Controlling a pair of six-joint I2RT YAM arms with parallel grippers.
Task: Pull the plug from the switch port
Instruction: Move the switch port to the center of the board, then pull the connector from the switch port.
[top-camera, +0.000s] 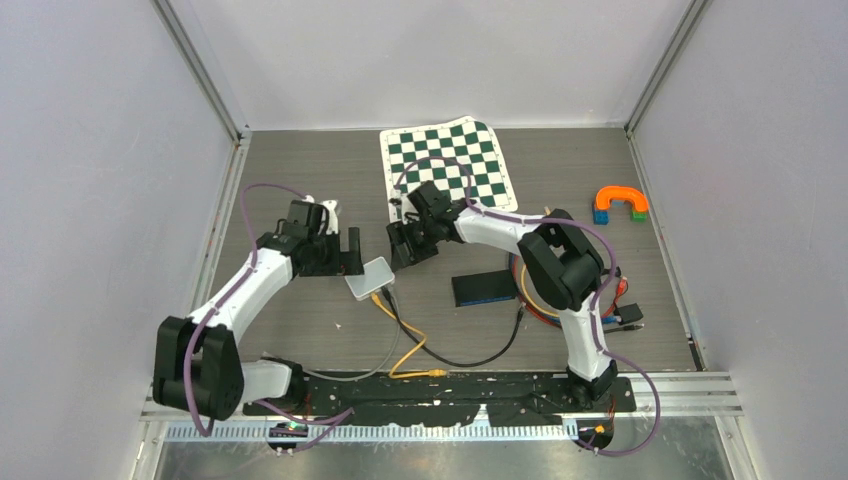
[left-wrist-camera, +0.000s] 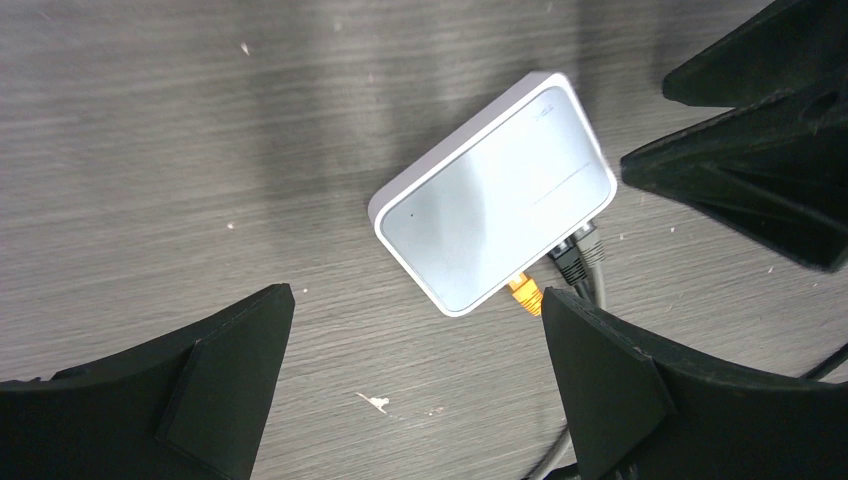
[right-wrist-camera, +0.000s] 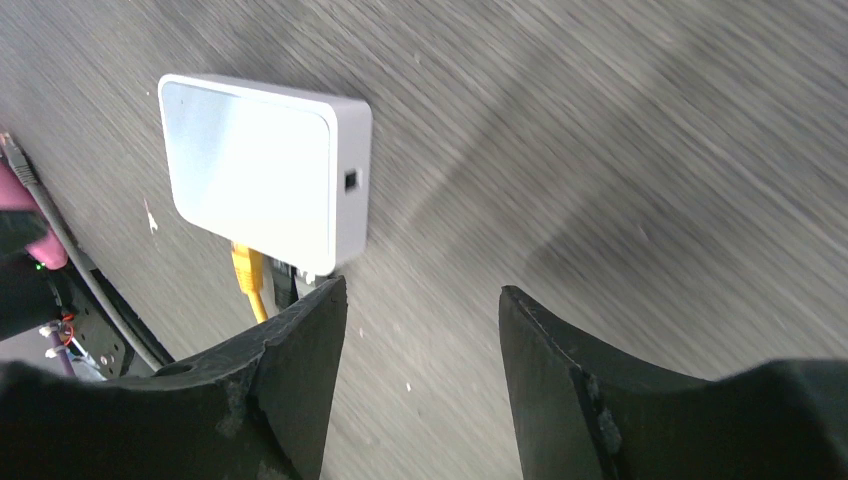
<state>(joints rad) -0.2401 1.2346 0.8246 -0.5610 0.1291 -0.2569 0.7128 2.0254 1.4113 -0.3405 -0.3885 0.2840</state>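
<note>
switch (left-wrist-camera: 495, 190): small white box lying flat in the middle of the surface (top-camera: 300, 330), between the two arms' working ends
plugs: yellow plug (left-wrist-camera: 524, 293) and dark plug (left-wrist-camera: 568, 265) sit side by side in the switch's port side, which faces the arms' bases; a grey cable (left-wrist-camera: 598, 268) enters just beside them; none is out yet
handling: the switch looks light and smooth-cased, so it will likely slide or lift if tugged unbraced; plug bodies look small and stiff, the cables limp
hold: judged best on the plug body right at the port, not the cable, with the case pinned down
left pincer (left-wrist-camera: 415, 300): spread wide, empty, above the switch
right pincer (right-wrist-camera: 422, 290): fingers apart, nothing between them, just beside the switch
edges: the neighbouring plugs crowd each other, leaving little finger room
open room: bare surface toward the bases where the cables trail; chequered mat (top-camera: 448, 160) behind, black box (top-camera: 487, 288) off to the right, both apart from the switch
</note>
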